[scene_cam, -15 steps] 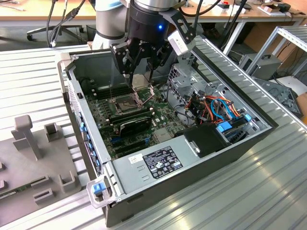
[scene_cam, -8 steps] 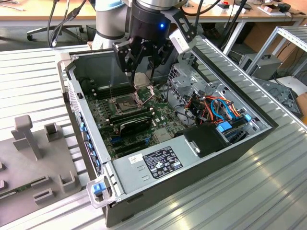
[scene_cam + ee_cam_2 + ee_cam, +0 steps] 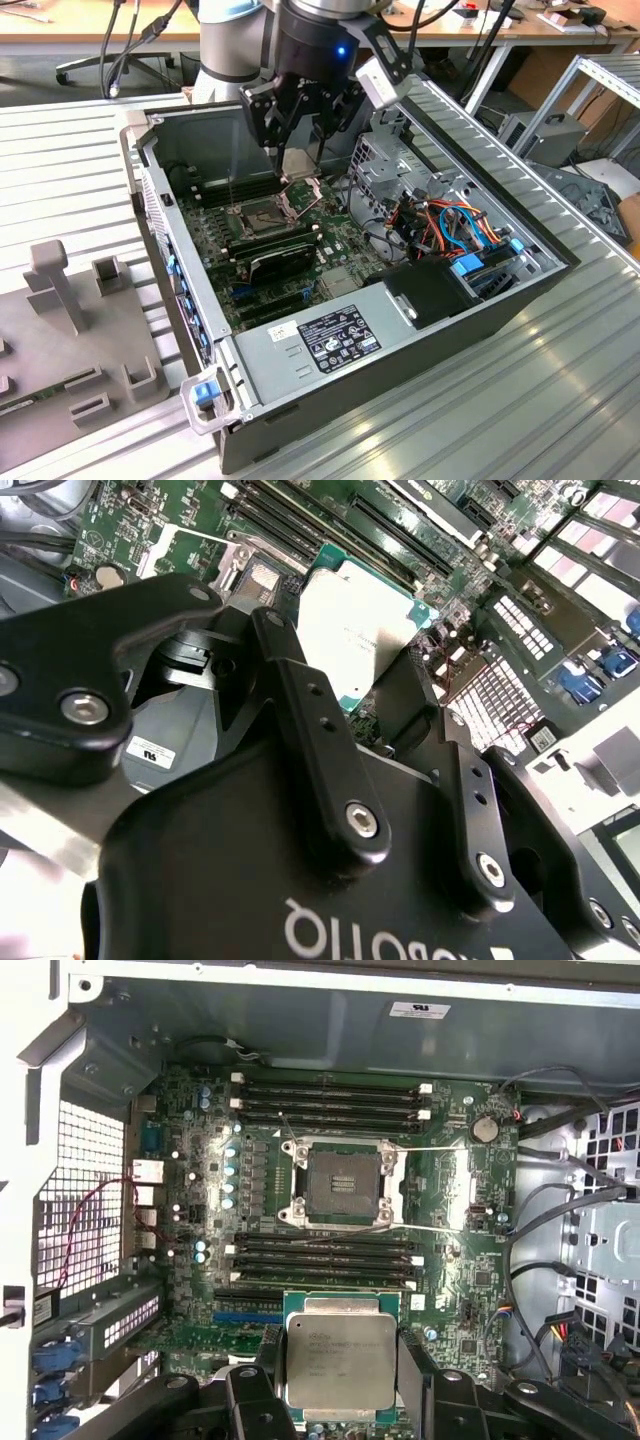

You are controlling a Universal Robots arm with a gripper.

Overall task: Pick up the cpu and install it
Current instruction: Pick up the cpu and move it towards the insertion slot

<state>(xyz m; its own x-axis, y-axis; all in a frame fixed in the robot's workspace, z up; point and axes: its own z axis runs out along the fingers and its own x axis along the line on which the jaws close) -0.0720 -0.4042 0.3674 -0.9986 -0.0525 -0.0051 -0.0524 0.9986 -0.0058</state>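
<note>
Gripper (image 3: 300,152) clenched on the cpu (image 3: 298,165); fingers (image 3: 412,1365) press two opposite edges, so the grey lid and the underside are both free of the pads; my guess is that this lets the chip go down flat with nothing under it.

Cpu in the air inside the open case (image 3: 330,420), above the board (image 3: 200,1160); touching nothing but the fingers; near the socket (image 3: 338,1182) but not over it; a row of memory slots (image 3: 325,1255) lies between the two in the first wrist view.

Socket frame swung open, thin levers out to the sides, cavity bare and dark; judged ready to take the chip.

Orientation: lid faces up toward the wrist, contact side down toward the board; looks roughly level. Edges run square with the socket frame and parallel to the memory slots, so little turning seems needed. Outline close to square; I cannot tell a long axis with confidence. Corner marks too small to tell.
</note>
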